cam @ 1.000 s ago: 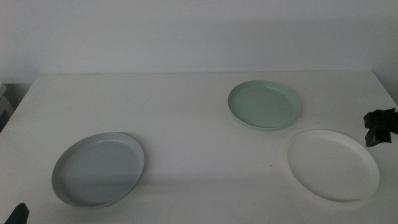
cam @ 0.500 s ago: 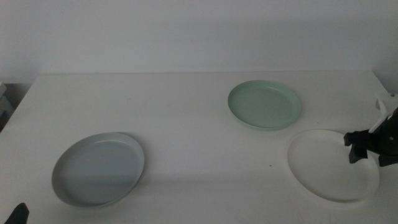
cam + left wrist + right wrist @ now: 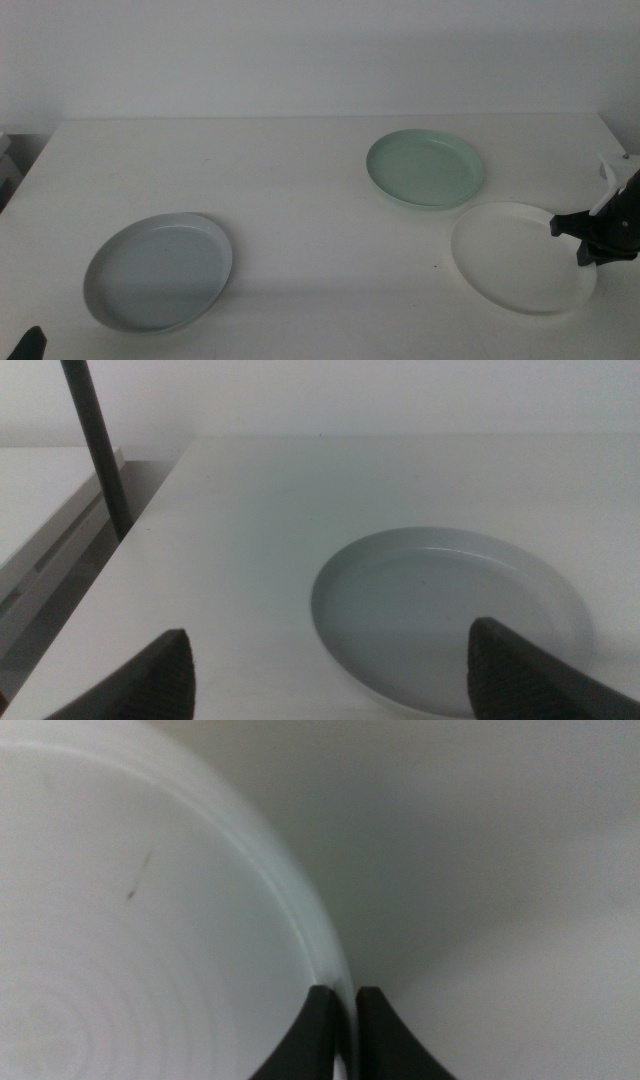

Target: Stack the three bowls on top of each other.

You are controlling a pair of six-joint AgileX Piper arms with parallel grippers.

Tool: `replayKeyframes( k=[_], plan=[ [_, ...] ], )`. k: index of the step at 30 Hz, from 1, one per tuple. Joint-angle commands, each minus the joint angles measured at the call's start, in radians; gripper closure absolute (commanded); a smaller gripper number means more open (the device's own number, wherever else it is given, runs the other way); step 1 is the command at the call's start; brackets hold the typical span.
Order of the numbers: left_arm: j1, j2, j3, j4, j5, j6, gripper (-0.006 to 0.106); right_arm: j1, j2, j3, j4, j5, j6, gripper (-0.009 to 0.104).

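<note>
down at the near left corner of the table the left gripper just waits, jaws spread wide, hovering right by the blue-grey bowl. that bowl hasn't budged since a second ago.

over on the near right is where things differ: the right gripper was higher up over the table a second ago, and now it's pinched onto the right-hand rim of the white bowl, one jaw inside the rim and one outside, pressed close with just the thin edge between them. the white bowl has slid a bit to the left compared with before, so it now sits nearer the mint green bowl, just short of touching.

furthest back, the mint green one is in the same spot.

so three bowls total, one of each colour, all shallow, round and plate-like with low rims and a smooth matte finish, each flat on the plain white tabletop, none stacked yet. two grippers, both dark.
</note>
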Motion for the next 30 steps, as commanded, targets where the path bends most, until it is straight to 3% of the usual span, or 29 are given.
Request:
replayKeyframes(
  k=[1,8,15,23,30],
  plan=[
    [0.000,-0.010,-0.004,-0.004,-0.079,-0.011,-0.004,0.004,-0.079,-0.016,-0.009,0.000,-0.001,0.096],
    [0.000,-0.010,-0.004,-0.004,-0.079,-0.011,-0.004,0.088,-0.245,-0.019,0.021,0.038,0.025,0.096],
    [0.000,-0.010,-0.004,-0.004,-0.079,-0.011,-0.004,0.243,-0.275,-0.052,0.121,0.033,0.055,0.096],
    [0.000,-0.010,-0.004,-0.004,-0.079,-0.011,-0.004,0.415,-0.152,-0.154,0.198,0.003,0.056,0.096],
    [0.000,-0.010,-0.004,-0.004,-0.079,-0.011,-0.004,0.484,-0.007,-0.227,0.230,-0.007,0.056,0.096]
  ],
)
